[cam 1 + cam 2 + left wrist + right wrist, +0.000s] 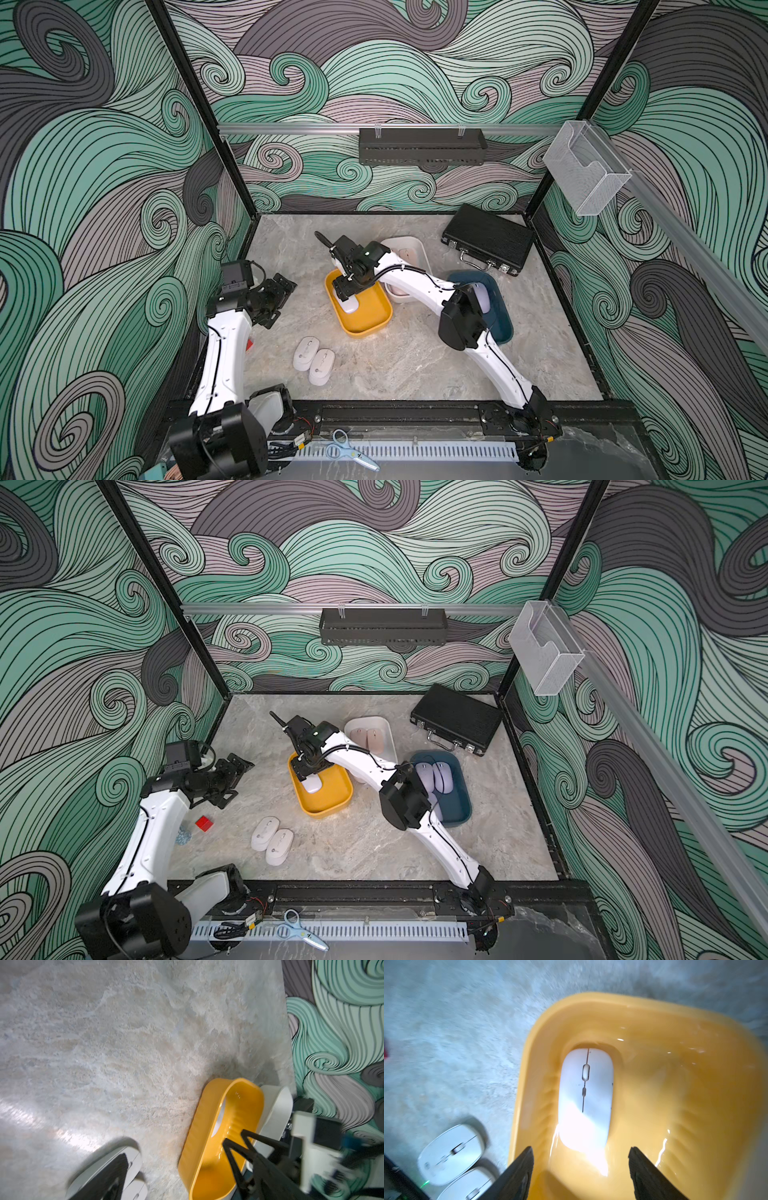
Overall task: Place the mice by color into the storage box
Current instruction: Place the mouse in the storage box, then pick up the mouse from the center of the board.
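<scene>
An off-white mouse [585,1095] lies flat in the yellow box [529,1064], free of the fingers. My right gripper [581,1155] hangs open just over its near end, seen in a top view as the right gripper [345,291] above the yellow box [368,318]. Two more off-white mice [306,353] [322,366] lie side by side on the table. Pink mice [365,737] sit in the white box [388,733], lavender mice [434,774] in the blue box [461,796]. My left gripper [284,303] hovers open and empty left of the yellow box.
A black case [488,245] lies at the back right. A red cube [204,823] sits beside the left arm. Scissors [349,451] rest on the front rail. A black rack [422,145] and a clear holder [582,170] hang on the walls.
</scene>
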You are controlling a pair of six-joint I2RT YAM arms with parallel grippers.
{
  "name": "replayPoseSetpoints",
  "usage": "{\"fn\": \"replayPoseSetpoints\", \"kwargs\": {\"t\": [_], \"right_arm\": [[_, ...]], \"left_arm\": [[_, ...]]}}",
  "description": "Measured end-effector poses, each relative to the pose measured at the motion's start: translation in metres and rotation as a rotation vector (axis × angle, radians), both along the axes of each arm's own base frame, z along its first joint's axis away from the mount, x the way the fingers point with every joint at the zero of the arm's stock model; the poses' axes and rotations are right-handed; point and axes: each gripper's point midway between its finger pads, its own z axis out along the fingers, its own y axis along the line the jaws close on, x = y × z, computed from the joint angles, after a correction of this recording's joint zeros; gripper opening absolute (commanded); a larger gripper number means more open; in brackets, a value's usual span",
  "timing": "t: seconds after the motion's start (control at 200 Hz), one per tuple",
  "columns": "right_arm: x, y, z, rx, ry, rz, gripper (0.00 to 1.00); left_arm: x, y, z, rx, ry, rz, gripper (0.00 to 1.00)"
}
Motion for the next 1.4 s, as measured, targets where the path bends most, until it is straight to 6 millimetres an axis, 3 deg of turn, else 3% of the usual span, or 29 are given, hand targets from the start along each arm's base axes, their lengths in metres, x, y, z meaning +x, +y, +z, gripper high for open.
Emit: {"fn": "replayPoseSetpoints", "kwargs": {"t": [0.175,0.275,0.375,0.51,0.615,0.765,0.946,1.186,1.401], "right_arm": [[-0.019,-0.045,0.086,0.097,-0.149,-0.027,0.86],[-0.024,-0.077,0.113,0.125,-0.232,-0.071,0.89],[-0.024,-0.122,0.115,0.119,-0.274,-0.139,0.93],[-0.023,-0.183,0.102,0.076,-0.297,-0.247,0.97],[-0.030,-0.212,0.101,0.064,-0.324,-0.291,0.99],[-0.042,-0.235,0.113,0.087,-0.371,-0.321,0.99],[-0.041,-0.256,0.132,0.116,-0.422,-0.374,0.99],[-0.038,-0.257,0.125,0.108,-0.418,-0.381,0.99],[-0.036,-0.257,0.124,0.107,-0.418,-0.384,0.99]], "left_arm": [[-0.028,-0.053,-0.012,0.073,0.063,-0.198,0.91],[-0.043,-0.070,-0.029,0.111,0.145,-0.260,0.91],[-0.060,-0.086,-0.045,0.165,0.235,-0.333,0.93],[-0.082,-0.098,-0.067,0.254,0.378,-0.422,0.95],[-0.096,-0.103,-0.080,0.315,0.464,-0.471,0.96],[-0.109,-0.108,-0.090,0.337,0.503,-0.511,0.98],[-0.135,-0.104,-0.106,0.334,0.542,-0.547,0.97],[-0.158,-0.095,-0.132,0.322,0.584,-0.557,0.91],[-0.150,-0.104,-0.136,0.307,0.547,-0.569,0.91]]}}
